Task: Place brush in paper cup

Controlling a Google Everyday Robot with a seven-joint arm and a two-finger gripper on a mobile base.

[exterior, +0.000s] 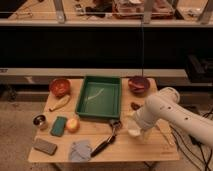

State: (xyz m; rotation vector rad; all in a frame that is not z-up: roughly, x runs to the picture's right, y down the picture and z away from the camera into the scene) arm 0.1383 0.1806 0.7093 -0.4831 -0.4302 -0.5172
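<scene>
The brush (106, 139) lies on the wooden table (150, 150) just in front of the green tray (100, 97), its black handle pointing front-left and its bristly head (116, 123) toward the tray. The white paper cup (133, 132) stands right of the brush head, mostly covered by my white arm (165, 112). My gripper (131, 124) is at the arm's low end, over the cup and a short way right of the brush head.
One red bowl (60, 86) sits back left and another (138, 84) back right. A banana-like object (60, 103), metal cup (40, 121), green sponge (59, 126), orange fruit (73, 125), grey cloth (80, 150) and dark block (45, 146) fill the left side.
</scene>
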